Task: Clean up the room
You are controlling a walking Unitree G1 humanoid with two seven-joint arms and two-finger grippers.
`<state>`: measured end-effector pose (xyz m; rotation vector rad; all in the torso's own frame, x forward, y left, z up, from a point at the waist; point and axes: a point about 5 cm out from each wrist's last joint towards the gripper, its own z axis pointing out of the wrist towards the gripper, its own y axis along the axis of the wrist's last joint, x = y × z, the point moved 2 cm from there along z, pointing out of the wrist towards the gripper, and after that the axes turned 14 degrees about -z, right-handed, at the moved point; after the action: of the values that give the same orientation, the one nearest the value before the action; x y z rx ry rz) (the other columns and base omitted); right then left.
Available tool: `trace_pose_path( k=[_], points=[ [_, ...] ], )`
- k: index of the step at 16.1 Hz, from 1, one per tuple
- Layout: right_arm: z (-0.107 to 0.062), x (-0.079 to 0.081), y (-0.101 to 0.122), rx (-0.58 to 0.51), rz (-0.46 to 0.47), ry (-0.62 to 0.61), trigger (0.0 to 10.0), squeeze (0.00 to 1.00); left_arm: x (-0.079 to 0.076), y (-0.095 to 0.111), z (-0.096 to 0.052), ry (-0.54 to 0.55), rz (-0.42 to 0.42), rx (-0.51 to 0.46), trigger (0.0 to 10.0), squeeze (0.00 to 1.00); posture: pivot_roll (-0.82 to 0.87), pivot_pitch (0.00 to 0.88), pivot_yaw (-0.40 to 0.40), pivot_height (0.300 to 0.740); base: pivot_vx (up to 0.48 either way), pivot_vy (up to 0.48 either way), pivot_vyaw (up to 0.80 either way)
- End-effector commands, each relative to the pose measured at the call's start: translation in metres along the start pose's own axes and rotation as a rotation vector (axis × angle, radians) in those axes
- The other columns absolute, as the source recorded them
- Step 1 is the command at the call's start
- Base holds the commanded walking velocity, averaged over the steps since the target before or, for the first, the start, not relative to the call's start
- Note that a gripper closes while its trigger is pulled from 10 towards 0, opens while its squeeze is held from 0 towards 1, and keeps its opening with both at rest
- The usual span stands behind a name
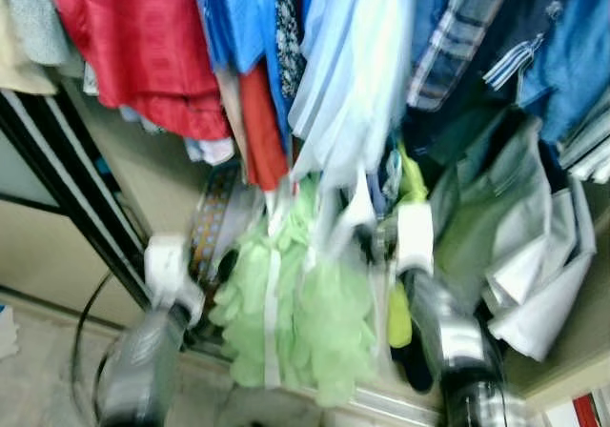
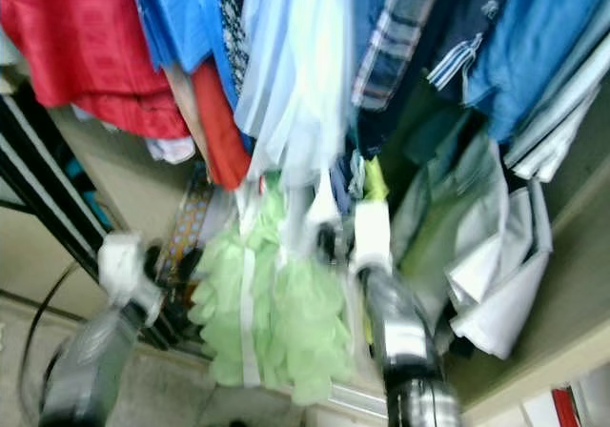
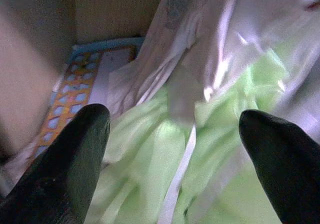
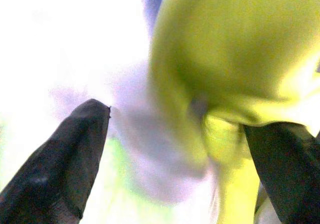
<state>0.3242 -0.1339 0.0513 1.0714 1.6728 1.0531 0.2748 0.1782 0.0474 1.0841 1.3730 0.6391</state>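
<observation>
Reaching into the wardrobe: the left tool (image 3: 172, 134) is spread wide, fingers (image 3: 65, 169) well apart, nothing held, aimed at the pale green garment (image 1: 305, 322) hanging low in the middle. A white strip (image 3: 177, 179) down that garment is seen between the fingers. The right tool (image 4: 175, 149) is also spread wide; a yellow-green cloth (image 4: 235, 59) sits between its fingers, close to one of them, but no clamping is shown. Contact cannot be confirmed through the blur.

Step judged: approach or sorting of hanging clothes, grasp not yet made. The next move likely calls for closing on fabric without snagging neighbouring items.

Surroundings: red shirt (image 1: 143, 46) and blue shirts (image 1: 238, 17) are hung above left, light blue garment (image 1: 353, 74) centre, plaid and denim (image 1: 457, 36) right, a grey-white folded piece (image 1: 534, 274) right of the right arm. A patterned box (image 3: 75, 99) is at the wardrobe's back left. The black door frame (image 1: 67, 189) bounds the left side; a ledge (image 1: 572, 370) bounds the right. Open room is tight; the floor (image 1: 38, 370) at left is the freer side.
</observation>
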Motion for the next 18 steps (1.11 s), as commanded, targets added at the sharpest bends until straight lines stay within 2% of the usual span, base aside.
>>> trace_pose_path(
  k=[1, 2, 3, 4, 6, 9, 11, 13, 14, 15, 16, 18],
  points=[
    [-0.007, -0.002, 0.012, -0.039, -0.040, 0.016, 10.0, 0.00, -0.011, 0.010, -0.006, -0.054, 0.058, -0.038, 10.0, 0.00, -0.06, 0.000, 0.012, 0.740, 0.000, 0.000, 0.00],
    [-0.017, -0.002, 0.006, -0.027, -0.063, 0.026, 10.0, 0.00, -0.012, 0.005, -0.017, -0.063, 0.109, -0.033, 10.0, 0.00, -0.06, 0.000, 0.010, 0.740, 0.000, 0.000, 0.00],
    [-0.030, -0.003, -0.007, 0.016, -0.058, 0.039, 10.0, 0.00, -0.008, 0.002, -0.028, -0.026, 0.103, -0.025, 10.0, 0.00, -0.06, 0.002, 0.006, 0.740, 0.000, 0.000, 0.00],
    [-0.054, -0.011, -0.021, 0.078, -0.046, 0.026, 10.0, 0.00, -0.009, 0.008, -0.040, 0.028, 0.069, -0.032, 10.0, 0.00, -0.06, 0.010, 0.003, 0.740, 0.000, 0.000, 0.00],
    [-0.065, -0.018, -0.018, 0.082, -0.048, -0.003, 10.0, 0.00, -0.016, 0.015, -0.045, 0.010, 0.064, -0.039, 10.0, 0.00, -0.07, 0.013, 0.003, 0.740, 0.000, 0.000, 0.00],
    [-0.082, -0.024, -0.008, 0.034, -0.060, -0.035, 10.0, 0.00, -0.029, 0.029, -0.054, -0.022, 0.094, -0.081, 10.0, 0.00, -0.06, 0.000, -0.011, 0.740, 0.000, 0.000, 0.00],
    [-0.094, -0.028, -0.001, 0.000, -0.091, -0.050, 10.0, 0.00, -0.030, 0.034, -0.064, -0.017, 0.105, -0.078, 10.0, 0.00, -0.05, 0.000, -0.018, 0.740, 0.000, 0.000, 0.00],
    [-0.091, -0.025, 0.007, -0.029, -0.104, -0.040, 10.0, 0.00, -0.025, 0.037, -0.071, 0.022, 0.107, -0.097, 10.0, 0.00, -0.05, 0.000, -0.014, 0.740, 0.000, 0.000, 0.00],
    [-0.089, -0.022, 0.014, -0.062, -0.165, -0.051, 10.0, 0.00, -0.028, 0.038, -0.074, 0.029, 0.096, -0.108, 10.0, 0.00, -0.03, 0.000, -0.017, 0.740, 0.000, 0.000, 0.00],
    [-0.088, -0.021, 0.018, -0.093, -0.176, -0.057, 10.0, 0.00, -0.031, 0.037, -0.074, 0.029, 0.110, -0.113, 10.0, 0.00, -0.03, 0.000, -0.012, 0.740, 0.000, 0.000, 0.00],
    [-0.087, -0.017, 0.025, -0.134, -0.145, -0.034, 10.0, 0.00, -0.035, 0.038, -0.072, 0.043, 0.108, -0.126, 10.0, 0.00, -0.03, 0.000, -0.009, 0.740, 0.000, 0.000, 0.00],
    [-0.086, -0.019, 0.030, -0.147, -0.178, -0.038, 10.0, 0.00, -0.040, 0.038, -0.070, 0.022, 0.112, -0.109, 10.0, 0.00, -0.03, 0.000, -0.002, 0.740, 0.000, 0.000, 0.00]
  ],
)
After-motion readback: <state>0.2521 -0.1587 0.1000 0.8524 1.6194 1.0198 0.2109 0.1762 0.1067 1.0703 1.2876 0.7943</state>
